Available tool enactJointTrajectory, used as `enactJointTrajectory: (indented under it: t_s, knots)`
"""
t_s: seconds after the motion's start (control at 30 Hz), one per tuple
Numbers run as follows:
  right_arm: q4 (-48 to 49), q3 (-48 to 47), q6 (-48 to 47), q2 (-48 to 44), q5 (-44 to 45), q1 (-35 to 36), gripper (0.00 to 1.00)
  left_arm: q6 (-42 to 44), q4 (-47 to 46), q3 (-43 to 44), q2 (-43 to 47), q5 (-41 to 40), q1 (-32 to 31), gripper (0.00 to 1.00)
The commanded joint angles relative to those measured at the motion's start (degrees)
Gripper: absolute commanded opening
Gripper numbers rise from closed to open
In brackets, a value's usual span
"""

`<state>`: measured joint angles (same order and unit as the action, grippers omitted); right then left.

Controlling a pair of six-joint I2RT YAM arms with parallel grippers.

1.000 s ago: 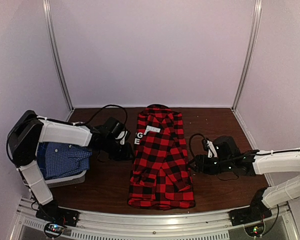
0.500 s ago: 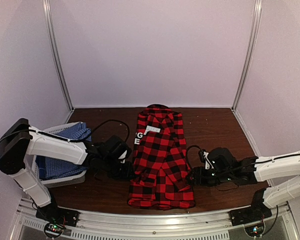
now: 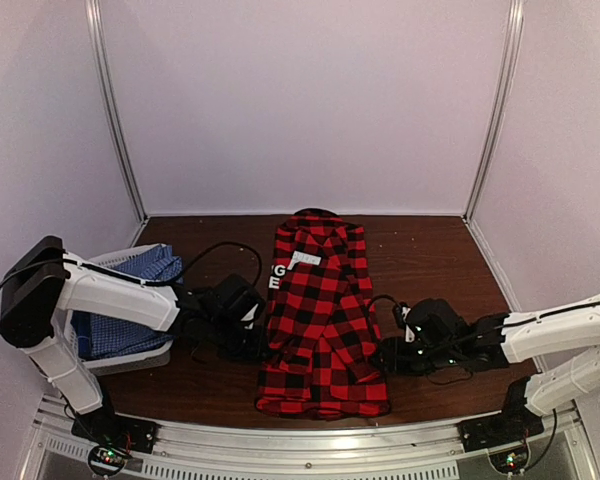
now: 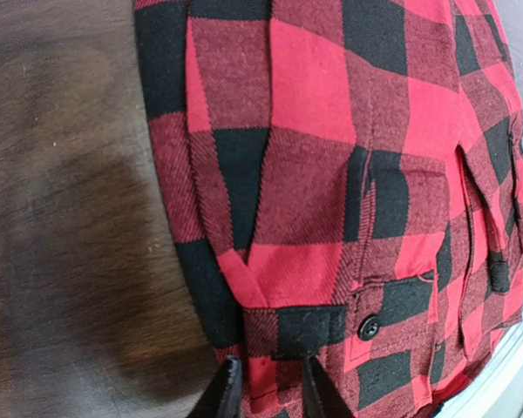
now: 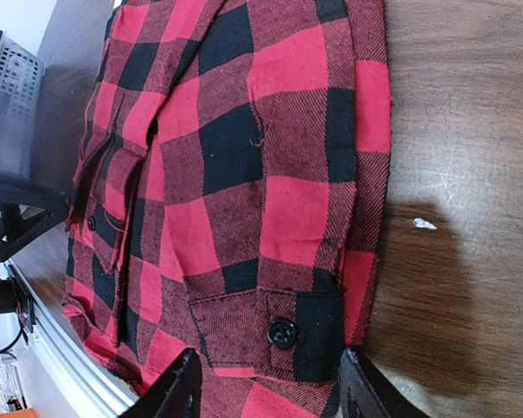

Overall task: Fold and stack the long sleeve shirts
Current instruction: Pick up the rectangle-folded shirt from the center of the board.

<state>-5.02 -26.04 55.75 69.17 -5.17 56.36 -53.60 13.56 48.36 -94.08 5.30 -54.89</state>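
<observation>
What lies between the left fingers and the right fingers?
The red-and-black plaid shirt spans the gap from left fingers to right fingers; top view shows it.

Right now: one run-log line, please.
plaid shirt: flat, sleeves folded in | left pincer: astride cuff, grip unclear | right pincer: open astride cuff | blue check shirt: in basket

— What is the table (image 3: 430, 250) like?
— Dark brown wood, walled on three sides.
— What lies on it?
— A plaid shirt (image 3: 320, 320) flat in the middle, collar far, hem near the front edge. A grey basket (image 3: 130, 358) sits left, apart from it.
</observation>
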Motion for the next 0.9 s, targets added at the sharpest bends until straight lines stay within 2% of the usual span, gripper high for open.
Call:
enactJointTrajectory:
  t_s: [0.0,0.3,0.87]
  knots:
    - [-1.61,-1.96,-0.66,0.27,2.37,0.57,0.55,-0.28,-0.47,1.6,-0.52,-0.07,-0.67,0.21]
    - [-2.77,-2.71,-1.63,0.95,2.45,0.69,0.55,-0.91,0.83,2.69,0.4,1.16,-2.68,0.0]
    - [-3.93,-3.6,-3.15,3.65,1.92,1.25,0.55,-2.39,1.2,-1.59,3.1,7.31,-3.47,0.0]
